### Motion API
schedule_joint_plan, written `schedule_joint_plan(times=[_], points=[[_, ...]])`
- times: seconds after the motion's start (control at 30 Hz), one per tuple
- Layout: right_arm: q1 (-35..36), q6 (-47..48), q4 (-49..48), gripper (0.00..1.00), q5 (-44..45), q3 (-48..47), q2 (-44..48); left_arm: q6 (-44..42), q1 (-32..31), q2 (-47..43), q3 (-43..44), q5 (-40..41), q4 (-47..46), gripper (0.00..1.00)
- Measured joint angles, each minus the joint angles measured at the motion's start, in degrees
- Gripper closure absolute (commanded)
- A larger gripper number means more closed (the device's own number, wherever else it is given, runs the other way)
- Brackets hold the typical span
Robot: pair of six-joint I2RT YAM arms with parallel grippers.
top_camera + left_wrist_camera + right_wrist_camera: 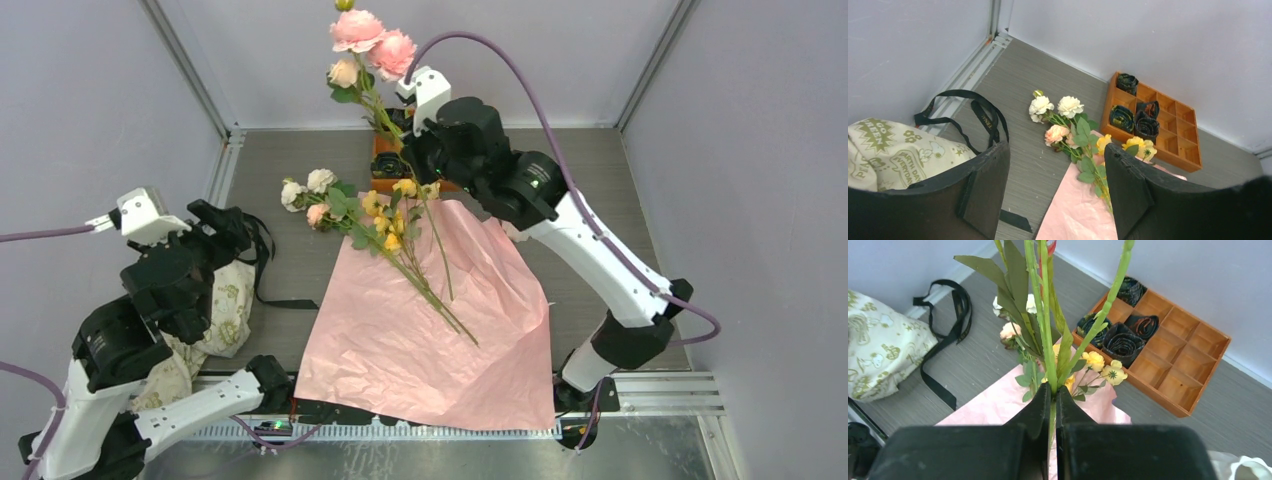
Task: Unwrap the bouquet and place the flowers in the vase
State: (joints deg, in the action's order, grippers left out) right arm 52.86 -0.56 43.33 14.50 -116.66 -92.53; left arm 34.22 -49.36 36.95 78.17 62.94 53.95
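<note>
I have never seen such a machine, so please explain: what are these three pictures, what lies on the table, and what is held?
Two robot arms stand at a table. One picture looks down from above; the other two come from cameras on each wrist. The right hand is shut on green stems of pink flowers, lifted up. The left hand is open and holds nothing. On the table lie pink paper with more roses, a black ribbon, a beige printed cloth bag and an orange tray.

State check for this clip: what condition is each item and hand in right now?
Left hand: open, empty.
Right hand: shut on lifted stems.
Pink paper: unwrapped, spread flat.
Remaining flowers: lying on the paper.
Ribbon: loose on table.
Orange tray: holds dark rosettes.
</note>
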Motion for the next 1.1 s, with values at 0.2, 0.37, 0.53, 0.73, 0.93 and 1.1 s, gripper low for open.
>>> schedule_joint_plan(times=[0.2,0.37,0.53,0.73,0.93,1.1], points=[[0.0,-2.2,3.7,0.99,-0.6,-3.7,1.6,0.0,0.0,3.8,-0.2,-3.4,-1.5,0.31],[-0.3,-5.7,11.5,0.99,-1.1,-8.6,-2.5,0.1,0.0,5.8,-1.0,-6.2,-2.8,0.31],[-1.0,-10.2,11.9,0.99,-4.7,4.5,-3.0,0.3,0.0,8.0,-1.4,-8.3,-4.2,0.31],[-1.2,-13.3,11.4,0.65,-9.7,16.5,-12.4,0.3,0.0,9.5,-1.6,-9.2,-4.4,0.3],[-1.2,-13.9,11.1,0.57,-9.7,18.4,-18.0,0.3,0.0,8.9,-1.9,-9.0,-4.4,0.29],[-1.2,-14.3,8.7,0.59,-9.6,19.9,-17.7,0.3,0.0,7.6,-1.9,-8.2,-4.4,0.29]])
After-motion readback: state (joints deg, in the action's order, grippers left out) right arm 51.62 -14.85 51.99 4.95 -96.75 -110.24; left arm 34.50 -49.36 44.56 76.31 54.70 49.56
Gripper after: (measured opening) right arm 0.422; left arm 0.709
